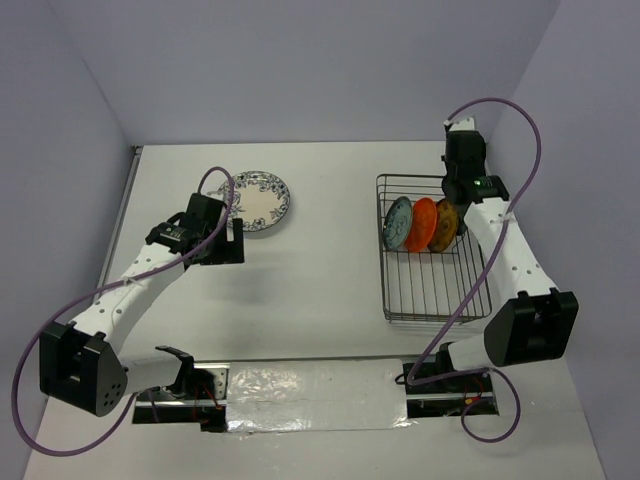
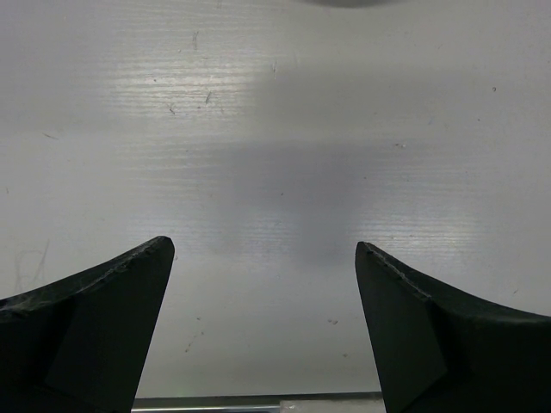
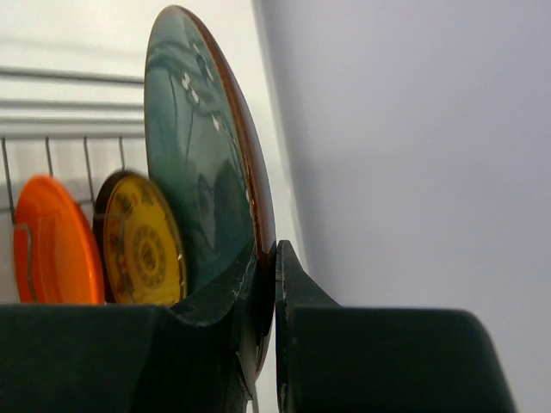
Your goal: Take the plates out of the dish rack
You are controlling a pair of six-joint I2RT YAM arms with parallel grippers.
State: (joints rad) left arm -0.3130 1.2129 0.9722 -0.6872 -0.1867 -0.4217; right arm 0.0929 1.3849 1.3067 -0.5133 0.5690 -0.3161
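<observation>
Pinch on the rim looks thin to me: my right gripper (image 3: 271,258) is clamped on the edge of the large teal-faced plate (image 3: 194,155), red on its back. The plate stands upright at the 1 o'clock corner of the dish rack (image 1: 430,290), just beside the yellow-brown plate (image 3: 146,249). The orange plate (image 3: 52,241) and the blue-white plate (image 1: 398,222) follow along the row toward 9 o'clock. I cannot tell whether the big plate's lower edge is seated in the wires. My worry is that a plate this broad, held only by its rim, may pivot in the fingers as it rises and knock its yellow-brown neighbour. It could also snag a prong (image 3: 16,267) and drag the rack. The wall (image 3: 413,129) sits close at 3 o'clock, so a careless swing that way could clip it and jar the plate loose. My left gripper (image 2: 265,249) is spread wide with nothing between its fingers, hanging over bare table (image 2: 275,129). It is at about 7 o'clock from the white floral-rimmed plate (image 1: 258,200), which lies flat toward 10 o'clock.
</observation>
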